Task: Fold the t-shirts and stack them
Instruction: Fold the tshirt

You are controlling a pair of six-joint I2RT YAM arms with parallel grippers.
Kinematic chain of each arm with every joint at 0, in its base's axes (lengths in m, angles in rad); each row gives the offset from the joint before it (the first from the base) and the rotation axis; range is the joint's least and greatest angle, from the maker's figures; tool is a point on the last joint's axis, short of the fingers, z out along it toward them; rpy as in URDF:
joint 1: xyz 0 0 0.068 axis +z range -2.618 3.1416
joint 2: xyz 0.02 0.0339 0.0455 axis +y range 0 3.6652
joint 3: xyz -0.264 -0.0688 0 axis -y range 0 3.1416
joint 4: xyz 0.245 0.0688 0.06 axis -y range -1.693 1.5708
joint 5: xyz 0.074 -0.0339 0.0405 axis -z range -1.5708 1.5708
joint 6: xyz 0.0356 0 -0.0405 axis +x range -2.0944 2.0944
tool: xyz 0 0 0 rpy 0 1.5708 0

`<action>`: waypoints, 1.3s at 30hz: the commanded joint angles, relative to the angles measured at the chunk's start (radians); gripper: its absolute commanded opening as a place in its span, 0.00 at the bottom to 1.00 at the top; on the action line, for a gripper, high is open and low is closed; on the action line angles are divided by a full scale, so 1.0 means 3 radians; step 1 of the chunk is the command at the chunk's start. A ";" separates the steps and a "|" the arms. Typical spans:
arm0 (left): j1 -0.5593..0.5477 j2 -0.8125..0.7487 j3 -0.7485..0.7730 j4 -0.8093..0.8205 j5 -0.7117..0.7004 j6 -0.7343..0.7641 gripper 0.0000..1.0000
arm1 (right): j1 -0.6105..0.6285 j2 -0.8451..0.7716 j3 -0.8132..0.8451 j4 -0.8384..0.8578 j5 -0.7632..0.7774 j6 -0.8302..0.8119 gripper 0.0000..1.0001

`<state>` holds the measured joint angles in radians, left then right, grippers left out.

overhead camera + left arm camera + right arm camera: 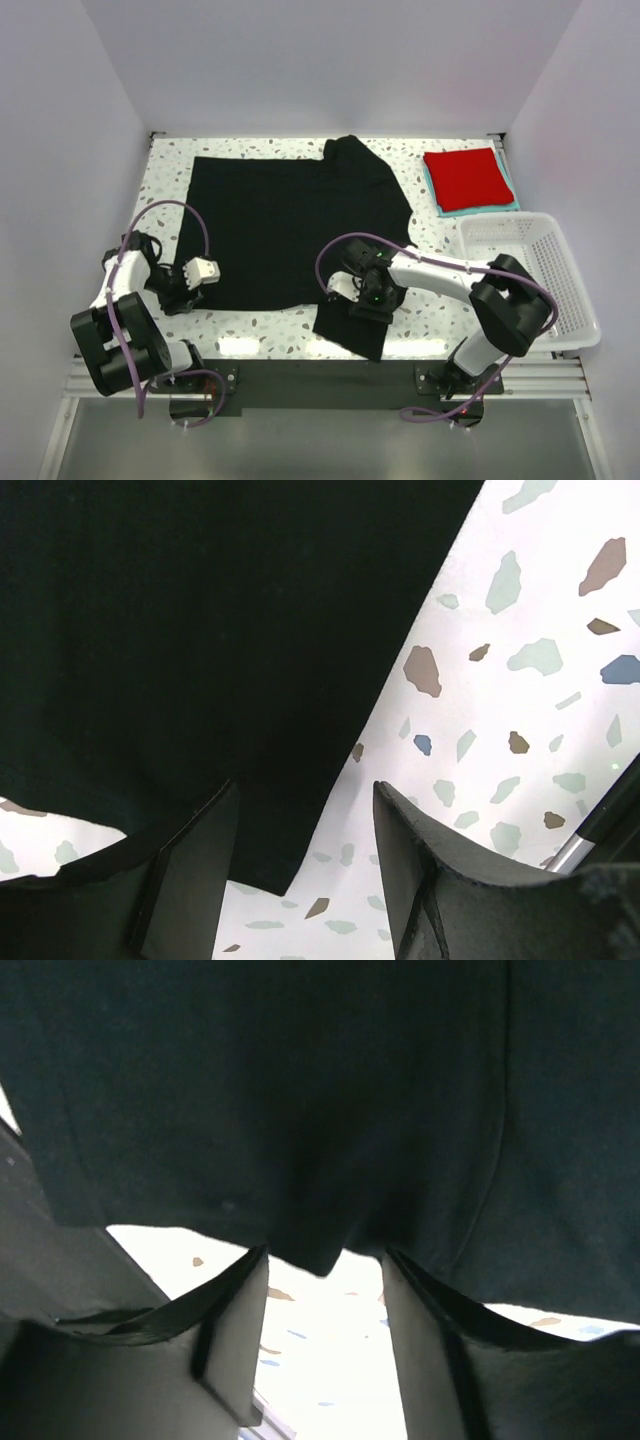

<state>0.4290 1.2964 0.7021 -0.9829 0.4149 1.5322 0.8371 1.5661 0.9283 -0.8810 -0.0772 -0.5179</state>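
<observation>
- You see the black t-shirt (pixel 280 225) spread flat in the middle of the desk (pixel 165 180). Its body is wide open and not folded.
- One sleeve of it lies at the far side. The other sleeve reaches to the near edge of the desk, in front of the right arm.
- The red t-shirt (pixel 468 177) is folded at the far right corner. It lies on top of the folded teal t-shirt (pixel 478 211), of which only a thin border shows.
- The white basket (pixel 505 221) stands just beside this small pile, on the near side, at the right edge of the desk.
- Your left gripper (pixel 305 795) is low at the near left corner of the black t-shirt. Its jaws are apart and released. The corner of the cloth lies flat on the desk between them, and nothing is pinched.
- Your right gripper (pixel 325 1260) is over the near sleeve. Its jaws are also apart and the bright desk shows between them. The edge of the black cloth hangs just at the fingertips, but they are not clenched on it.
</observation>
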 commanded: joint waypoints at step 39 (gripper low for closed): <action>0.0186 -0.0042 0.0002 0.0019 0.0054 0.0819 0.24 | -0.0403 -0.0787 0.0081 -0.0274 0.0002 -0.0028 0.00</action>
<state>0.4721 1.3033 0.7044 -0.9455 0.4156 1.7554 0.7238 1.3579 0.9230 -0.9035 -0.0700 -0.5091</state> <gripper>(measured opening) 0.168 0.015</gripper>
